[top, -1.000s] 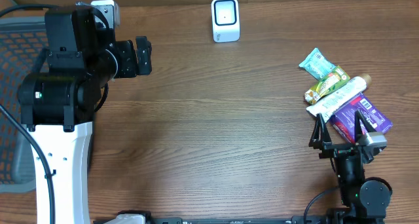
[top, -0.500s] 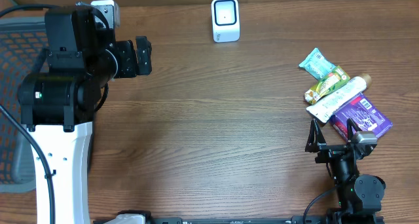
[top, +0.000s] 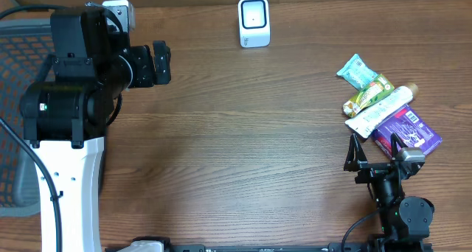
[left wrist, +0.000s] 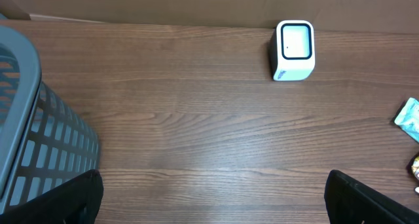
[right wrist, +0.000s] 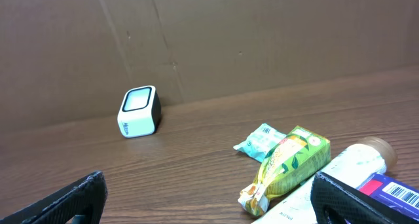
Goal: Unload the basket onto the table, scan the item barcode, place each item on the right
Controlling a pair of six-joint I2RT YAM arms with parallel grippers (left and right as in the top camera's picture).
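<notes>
Overhead: left hand (top: 151, 63) released, empty, far left by basket (top: 18, 53); right hand (top: 377, 149) released, empty, near purple box (top: 413, 130) in item pile (top: 383, 107), right side of counter (top: 243, 149). Left wrist: scanner (left wrist: 294, 48) at back edge. Right wrist: box barcode (right wrist: 400, 192) lower right.

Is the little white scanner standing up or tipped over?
Standing up. The scanner rests on its base on the table, its window face tilted upward.

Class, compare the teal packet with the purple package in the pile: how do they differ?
The teal packet is smaller and lies at the pile's far end; the purple package is larger, nearest the right end effector, with a barcode showing. Both lie on the table.
</notes>
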